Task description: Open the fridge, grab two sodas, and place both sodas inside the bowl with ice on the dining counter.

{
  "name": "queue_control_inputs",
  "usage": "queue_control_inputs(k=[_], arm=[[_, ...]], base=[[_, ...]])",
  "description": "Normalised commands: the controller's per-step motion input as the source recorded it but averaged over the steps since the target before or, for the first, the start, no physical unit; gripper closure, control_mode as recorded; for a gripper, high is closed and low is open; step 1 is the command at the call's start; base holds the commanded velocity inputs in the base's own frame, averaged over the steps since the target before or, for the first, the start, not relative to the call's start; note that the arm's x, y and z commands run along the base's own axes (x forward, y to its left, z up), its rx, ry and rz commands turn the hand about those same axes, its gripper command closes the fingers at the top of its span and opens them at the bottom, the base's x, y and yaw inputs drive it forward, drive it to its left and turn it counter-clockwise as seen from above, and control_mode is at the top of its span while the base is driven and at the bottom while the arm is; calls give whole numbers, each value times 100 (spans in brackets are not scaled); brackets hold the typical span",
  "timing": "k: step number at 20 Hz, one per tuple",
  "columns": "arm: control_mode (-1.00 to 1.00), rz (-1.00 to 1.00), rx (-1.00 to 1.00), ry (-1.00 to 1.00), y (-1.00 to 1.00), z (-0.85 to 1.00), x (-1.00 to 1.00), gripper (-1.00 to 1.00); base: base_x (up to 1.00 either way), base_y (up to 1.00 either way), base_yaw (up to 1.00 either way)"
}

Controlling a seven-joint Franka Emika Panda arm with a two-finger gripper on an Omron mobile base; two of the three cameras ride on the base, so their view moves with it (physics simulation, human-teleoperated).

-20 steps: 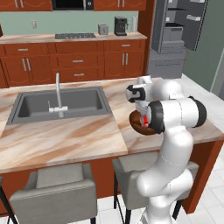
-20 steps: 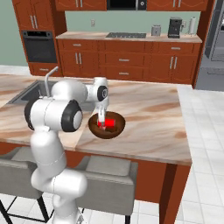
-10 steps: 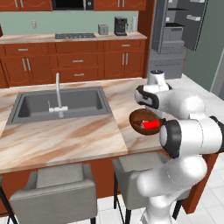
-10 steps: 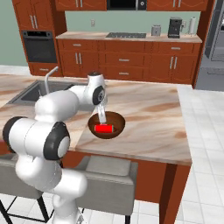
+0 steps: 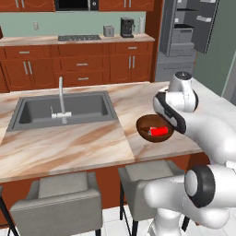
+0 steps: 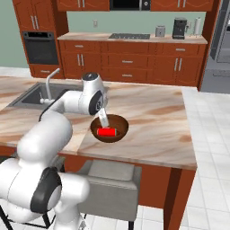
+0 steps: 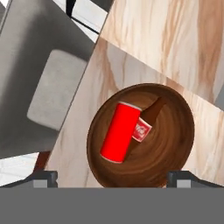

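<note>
From the hand view I'm looking straight down into the bowl. One red soda lies on its side in there, and under or beside it is what looks like a small brown bottle with a red and white label (I can't say for certain whether that counts as the second drink). The bowl sits on the pink marbled counter, near the edge above the stools.

The hand has its two tips spread wide at the bottom of the picture, well apart and holding nothing; the can rests free in the bowl between and beyond them.

My judgement is that the step in hand is getting clear of the bowl after a drop. To do it well I would lift straight up along the hand's own axis before swinging anywhere, so a fingertip does not catch the rim or nudge the can out. Only once the tips are well above the rim would I turn the arm toward the fridge, whose door stands open across the room.

Hard to make out: I see no ice in the bowl from any camera. In the left base view the white forearm covers the bowl's far side, and in the right base view the hand crosses its far rim. Only one red can is plainly there, so I'd treat a second soda as unconfirmed.
</note>
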Motion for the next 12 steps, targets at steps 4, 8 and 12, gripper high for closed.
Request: queue_control_inputs(k=[4, 8, 12], arm=[[-100, 1, 1, -11, 0, 35, -51, -100], [-100, 0, 3, -8, 0, 35, -58, -100], [-100, -6, 7, -5, 0, 37, -61, -100]], base=[[0, 0, 0], [0, 0, 0], [0, 0, 0]])
